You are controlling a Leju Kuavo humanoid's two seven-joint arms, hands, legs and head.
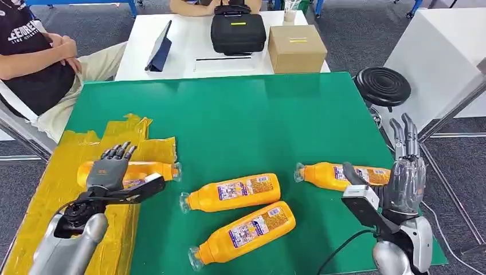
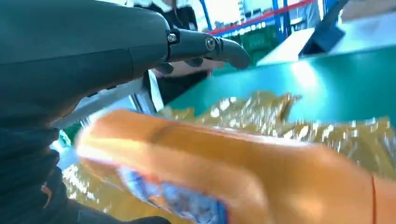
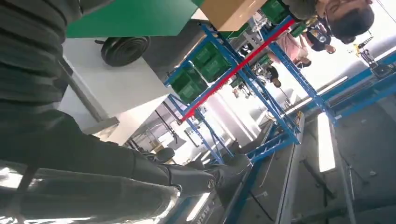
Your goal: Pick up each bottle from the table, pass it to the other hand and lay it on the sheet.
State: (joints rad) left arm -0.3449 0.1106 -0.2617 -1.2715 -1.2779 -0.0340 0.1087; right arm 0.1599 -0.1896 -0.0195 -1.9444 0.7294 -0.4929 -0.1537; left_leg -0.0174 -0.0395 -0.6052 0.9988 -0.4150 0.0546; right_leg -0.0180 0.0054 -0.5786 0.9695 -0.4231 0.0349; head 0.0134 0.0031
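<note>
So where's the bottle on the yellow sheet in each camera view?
Head view: the bottle lies on the yellow sheet at the left, under the left hand.
Left wrist view: the bottle is close and blurred, running across the lower picture below the hand's fingers.
Right wrist view: not in it.
Shared landmark: the green table.

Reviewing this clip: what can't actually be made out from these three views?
- Whether the left hand grips the bottle on the yellow sheet or only rests on it: head view, the hand covers the contact; left wrist view is motion-blurred.
- That bottle's label: blurred in the left wrist view.
- The right hand's palm side: head view shows its back only.
- Bottle label text: too small.
</note>
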